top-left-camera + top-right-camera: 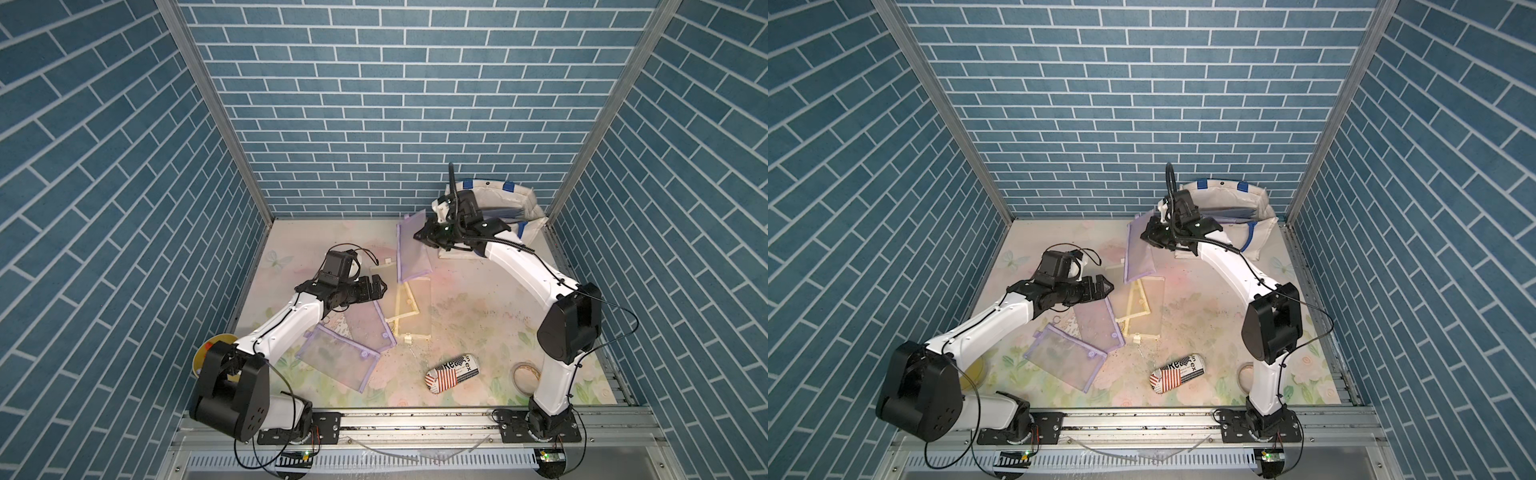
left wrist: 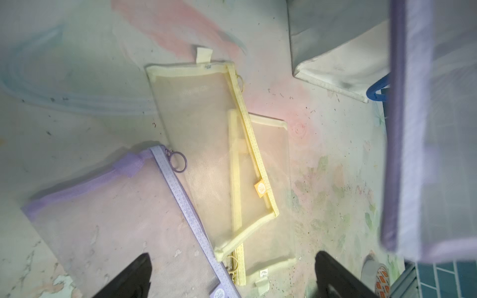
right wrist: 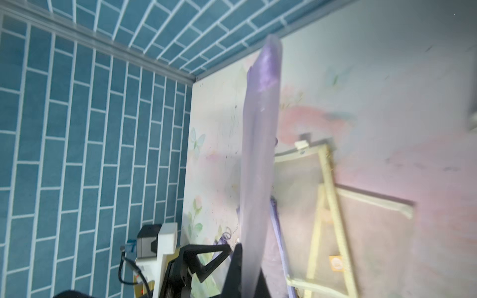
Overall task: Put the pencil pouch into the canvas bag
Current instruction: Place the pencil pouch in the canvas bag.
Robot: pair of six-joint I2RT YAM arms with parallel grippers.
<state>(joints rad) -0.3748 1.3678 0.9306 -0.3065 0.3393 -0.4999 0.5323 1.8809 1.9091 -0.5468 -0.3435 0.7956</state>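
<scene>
Right pincer clamps purple pouch, left pincer gapes; canvas bag holds purplish items.

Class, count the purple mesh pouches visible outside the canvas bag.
3. The held pouch hangs from the right gripper near the canvas bag; a second pouch and third pouch lie on the table near the left gripper. Others may hide inside the bag.

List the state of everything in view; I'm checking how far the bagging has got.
left gripper, open, empty, above the pouches on the table.
right gripper, shut on the held purple pouch.
held purple pouch, lifted off the table, not yet in the bag.
canvas bag, mouth open.
yellow pouches, flat, overlapping.
loose purple pouches, flat on the table.
printed case, lying untouched.
</scene>
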